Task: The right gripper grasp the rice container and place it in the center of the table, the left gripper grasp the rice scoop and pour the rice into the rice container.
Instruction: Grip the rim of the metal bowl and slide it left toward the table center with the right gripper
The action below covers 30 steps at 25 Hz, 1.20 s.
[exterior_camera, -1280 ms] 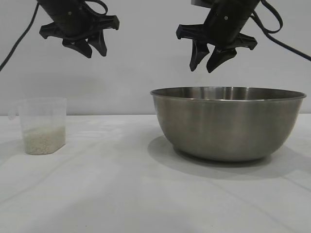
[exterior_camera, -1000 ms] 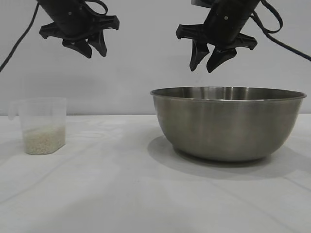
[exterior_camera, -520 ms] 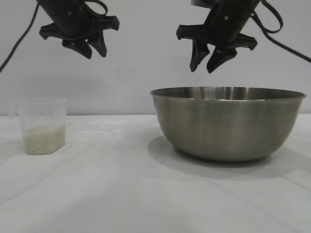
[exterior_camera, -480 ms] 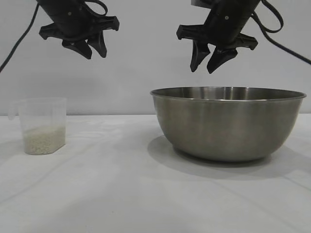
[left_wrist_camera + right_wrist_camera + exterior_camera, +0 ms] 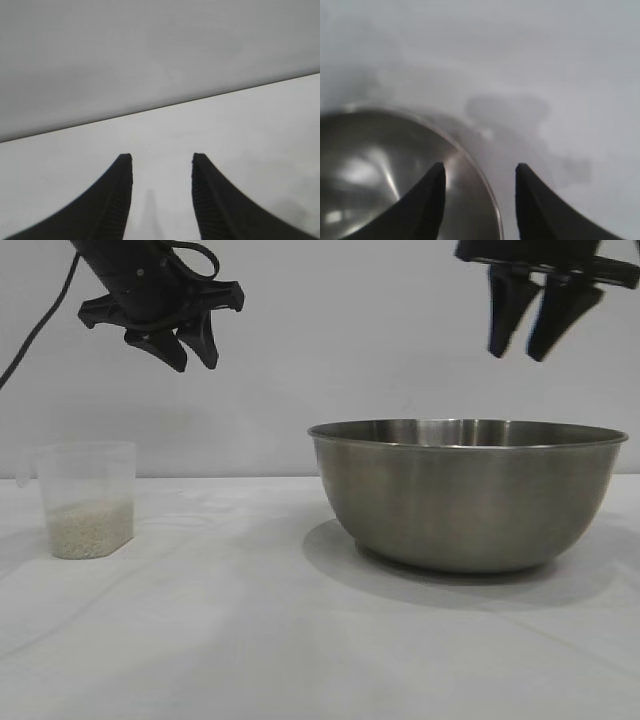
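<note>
The right claw (image 5: 528,345) hangs high at about 1 o'clock in the exterior view, fingers pointing almost straight down and spread apart with nothing between them, above the right part of the rice container (image 5: 468,495); in the right wrist view its two dark tapered fingertips (image 5: 427,200) straddle the container's thin rolled rim (image 5: 487,192). The left claw (image 5: 185,348) hovers at about 10 o'clock, tilted down and forward, its pointed, ribbed fingers (image 5: 112,200) parted and empty, with only bare white bench (image 5: 240,130) beyond them. The rice container is a large round steel bowl with brushed grey sides, resting on the bench (image 5: 250,640) right of centre; no contents can be made out inside it. Well apart at about 9 o'clock stands the rice scoop (image 5: 87,498), a small translucent plastic cup, upright, with rice (image 5: 90,528) filling its lower part.
</note>
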Motion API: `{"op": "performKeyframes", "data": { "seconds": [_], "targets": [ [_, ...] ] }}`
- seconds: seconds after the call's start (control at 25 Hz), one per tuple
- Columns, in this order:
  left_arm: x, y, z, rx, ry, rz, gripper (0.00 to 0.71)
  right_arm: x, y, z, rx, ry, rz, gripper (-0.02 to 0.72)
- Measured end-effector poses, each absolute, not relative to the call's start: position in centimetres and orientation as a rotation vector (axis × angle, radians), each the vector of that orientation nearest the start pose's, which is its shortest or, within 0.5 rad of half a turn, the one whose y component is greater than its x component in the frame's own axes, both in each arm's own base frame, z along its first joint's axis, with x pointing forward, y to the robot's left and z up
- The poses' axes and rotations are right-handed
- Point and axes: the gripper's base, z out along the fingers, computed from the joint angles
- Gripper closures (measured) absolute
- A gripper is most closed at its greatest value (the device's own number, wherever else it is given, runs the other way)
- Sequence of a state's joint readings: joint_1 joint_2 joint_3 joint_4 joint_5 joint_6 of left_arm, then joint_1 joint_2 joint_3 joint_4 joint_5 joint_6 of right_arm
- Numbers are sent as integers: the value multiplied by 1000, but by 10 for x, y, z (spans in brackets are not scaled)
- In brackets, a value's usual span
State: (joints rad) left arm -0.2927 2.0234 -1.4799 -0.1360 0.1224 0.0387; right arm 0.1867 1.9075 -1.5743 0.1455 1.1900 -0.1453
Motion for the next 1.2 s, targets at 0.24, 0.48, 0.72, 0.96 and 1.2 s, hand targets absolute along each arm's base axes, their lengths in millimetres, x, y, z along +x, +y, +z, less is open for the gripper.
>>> {"op": "performKeyframes", "data": {
  "seconds": [0.24, 0.48, 0.72, 0.96, 1.2],
  "targets": [
    [449, -137, 220, 221, 2147, -244, 476, 380, 82, 216, -444, 3068, 183, 409],
    [449, -137, 220, 221, 2147, -244, 476, 388, 84, 180, -434, 3099, 174, 554],
    [449, -137, 220, 223, 2147, -243, 476, 393, 93, 170, -423, 3071, 213, 703],
    [449, -137, 220, 223, 2147, -243, 476, 384, 144, 169, -565, 2997, 266, 703],
    [449, -137, 220, 230, 2146, -238, 476, 381, 159, 169, -598, 2963, 283, 652]
  ]
}}
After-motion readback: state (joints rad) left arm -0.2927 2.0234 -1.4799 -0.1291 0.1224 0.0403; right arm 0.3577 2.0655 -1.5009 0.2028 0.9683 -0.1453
